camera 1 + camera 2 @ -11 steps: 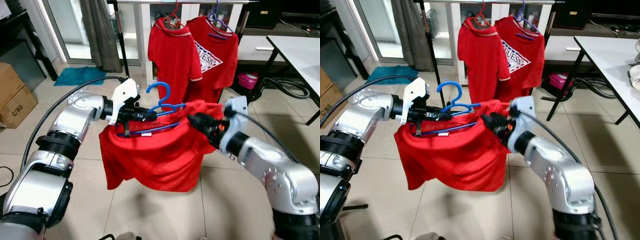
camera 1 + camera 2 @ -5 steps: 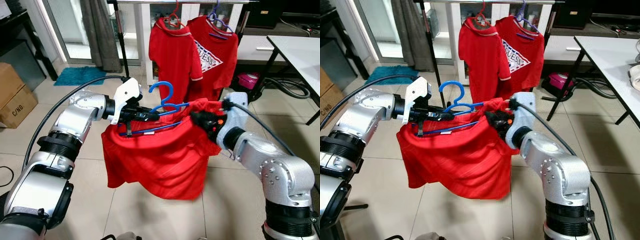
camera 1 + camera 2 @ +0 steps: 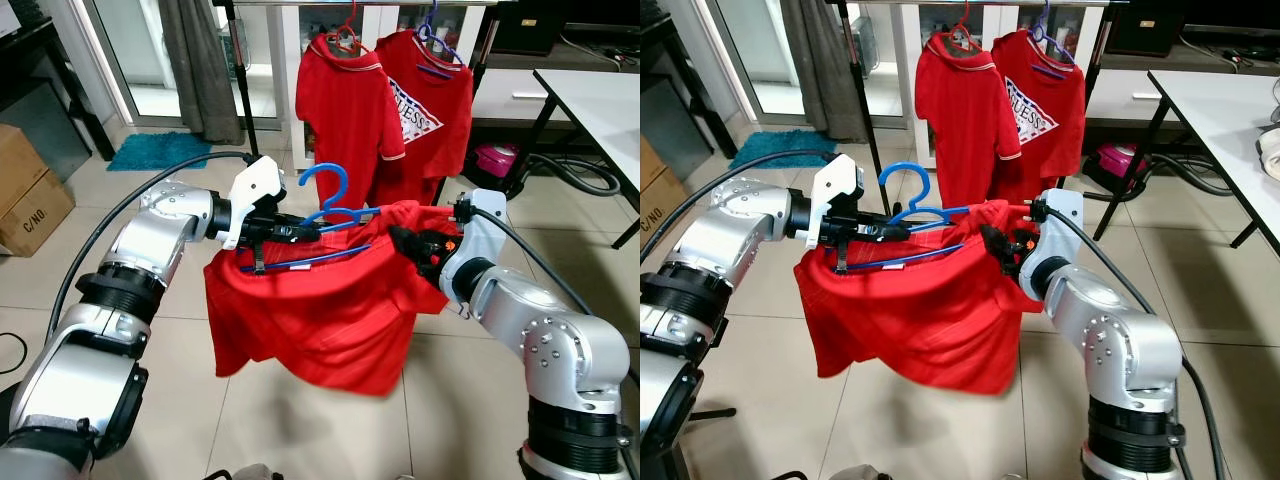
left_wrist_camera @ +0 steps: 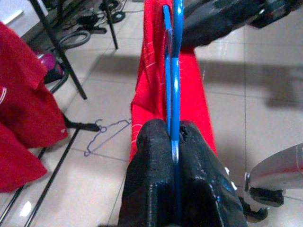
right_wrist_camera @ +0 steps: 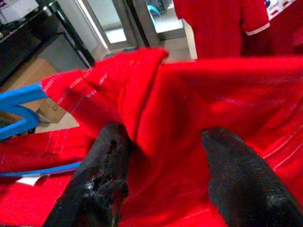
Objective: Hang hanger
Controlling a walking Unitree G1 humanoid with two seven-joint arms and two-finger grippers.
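- We are midway through the task as we judge it: a red shirt is draped on the blue hanger, and we are carrying both in front of us, not yet up at the rail.
- The hanger is sitting between our two arms, its hook pointing upward, well below and nearer than the rail at the far side of the room.
- Our left gripper is reaching in from the left with the forearm roughly level; its fingers are pinched tight on the hanger's blue wire, close to the base of the hook.
- Our right gripper is coming in from the right, elbow bent, at the shirt's right shoulder. Its fingers are standing apart with red cloth bunched between and around them; we cannot tell whether they are actually gripping it.
- Two more red shirts are hanging on the rail already, on their own hangers, so free rail is lying to the left of them.
- The next move, we think, is calling for the right gripper to grip the shirt's collar and settle it over the hanger's right end.
- The right side would then need to be letting the cloth fall free without dragging the shirt off the hanger.
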